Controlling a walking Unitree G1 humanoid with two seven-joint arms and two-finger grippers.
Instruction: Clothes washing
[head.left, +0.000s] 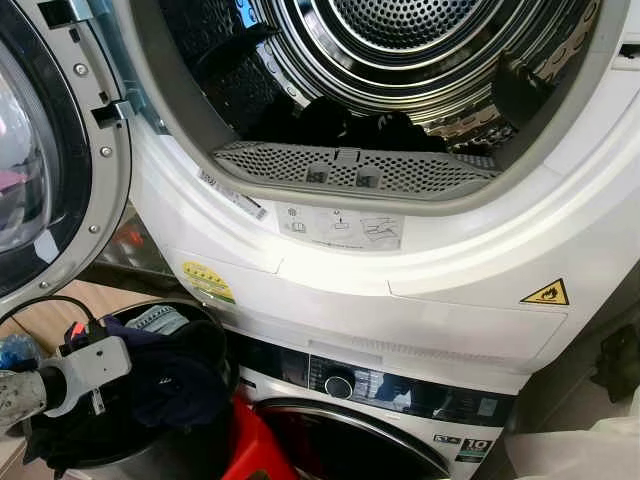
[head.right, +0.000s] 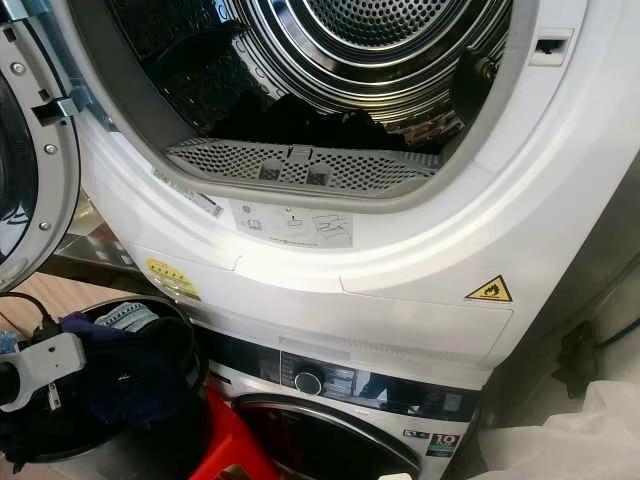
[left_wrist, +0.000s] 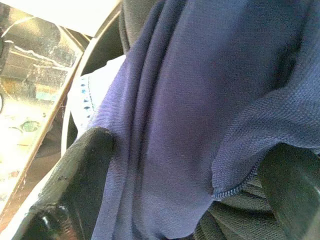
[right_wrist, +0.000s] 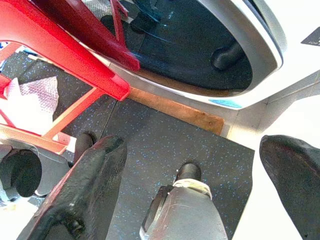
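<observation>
Left wrist view: long black fingers (left_wrist: 75, 185) of the left end effector (left_wrist: 190, 195) spread apart, with a soft navy-blue knitted garment (left_wrist: 200, 100) draped between them, not yet pinched. Looks light, limp and stretchy; likely to sag and trail once lifted, so best gripped at a bunched fold near the middle rather than at the thin stitched hem. No risk of breakage; some risk of snagging on the rim.

Head views, left to right: round black laundry basket (head.left: 215, 330) low and left of the white stacked dryer (head.left: 420, 270), holding that navy garment (head.left: 175, 385) plus a pale patterned cloth beside it. Left end effector (head.right: 70, 365) sunk in among these clothes. Glass dryer door (head.left: 40, 150) swung open at far left. Shiny steel drum (head.left: 400, 50) above, a few dark clothes (head.left: 350, 125) lying at its bottom behind the grey perforated lint filter (head.left: 350, 170).

Right wrist view: right end effector (right_wrist: 190, 190) idle, fingers apart, over dark speckled floor (right_wrist: 165, 135).
</observation>
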